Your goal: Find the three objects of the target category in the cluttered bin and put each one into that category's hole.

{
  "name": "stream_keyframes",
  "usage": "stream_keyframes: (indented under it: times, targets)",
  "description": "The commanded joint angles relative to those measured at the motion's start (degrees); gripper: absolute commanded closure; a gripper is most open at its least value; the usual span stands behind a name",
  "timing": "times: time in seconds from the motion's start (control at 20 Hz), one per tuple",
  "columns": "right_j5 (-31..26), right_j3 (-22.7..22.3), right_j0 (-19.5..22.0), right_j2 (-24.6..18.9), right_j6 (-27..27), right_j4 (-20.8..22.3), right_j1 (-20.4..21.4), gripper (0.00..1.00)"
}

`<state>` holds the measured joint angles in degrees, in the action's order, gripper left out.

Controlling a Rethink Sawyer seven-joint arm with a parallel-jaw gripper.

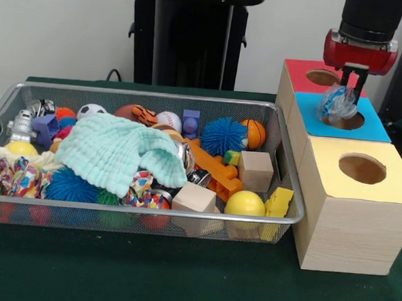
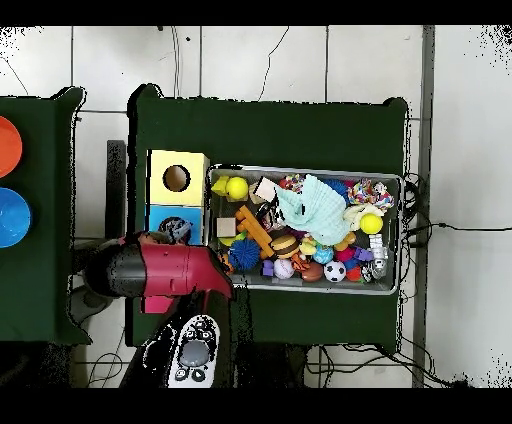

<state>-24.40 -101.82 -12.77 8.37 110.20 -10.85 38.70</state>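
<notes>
Fingers of the gripper (image 1: 349, 91) are clenched on a crinkly blue and clear ball (image 1: 338, 103), held right over the hole in the blue-topped box (image 1: 377, 120), evidently so it can drop straight in. Beside the blue-topped box stand a red-topped box (image 1: 303, 72) and a yellow-topped box (image 1: 337, 148), each with its own hole, lined up so every category has a slot. Left of the blue-topped box, the wire bin (image 1: 285, 169) holds the remaining clutter under a mint cloth (image 1: 112, 152).

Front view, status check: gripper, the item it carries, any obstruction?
Gripper shut on crinkly blue-white object, jaws clamped. Object over blue box hole, not released. Nothing blocking the hole. Bin untouched.
</notes>
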Motion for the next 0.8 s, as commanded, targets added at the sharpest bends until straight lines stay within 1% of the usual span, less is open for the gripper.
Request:
stream_keyframes:
  times: [0.05, 0.35, 0.6, 0.8]
  targets:
    - [4.15, -2.18, -0.08, -3.14, 13.66, -3.02, -4.76, 1.00]
    - [7.23, -2.60, 0.10, -4.01, 13.27, -3.97, -6.61, 1.00]
    - [7.96, -1.14, -0.59, -3.24, 13.10, -4.33, -8.36, 1.00]
    - [9.60, -1.25, -0.40, -3.29, 12.85, -4.22, -9.31, 1.00]
